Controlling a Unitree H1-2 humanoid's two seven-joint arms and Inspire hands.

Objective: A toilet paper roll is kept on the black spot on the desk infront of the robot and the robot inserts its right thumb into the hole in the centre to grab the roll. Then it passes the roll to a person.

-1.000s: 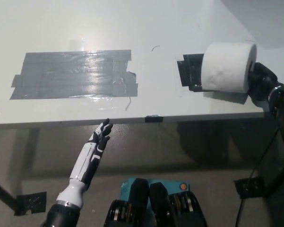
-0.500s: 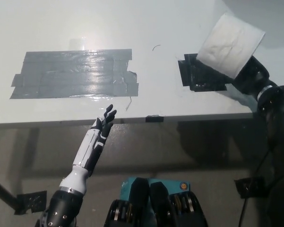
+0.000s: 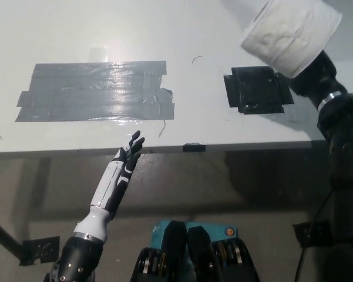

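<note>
The right hand (image 3: 308, 82) grips the roll (image 3: 291, 32) and holds it in the air near the picture's top right corner, above the far right part of the table (image 3: 182, 35). The roll is tilted, its white side toward the camera, and it hides most of the hand; only the dark wrist and a bit of the palm show below it, so how the fingers sit on the roll cannot be seen. The roll is clear of the black spot (image 3: 257, 89), which lies bare on the table just below and to the left of it. A large patch of grey tape (image 3: 94, 91) is stuck flat on the table's left half, well apart from the spot. The left hand (image 3: 128, 157) rests in the lower left, raised just in front of the table's near edge, its fingers (image 3: 136, 141) spread apart and holding nothing, their tips overlapping the edge in this view.
</note>
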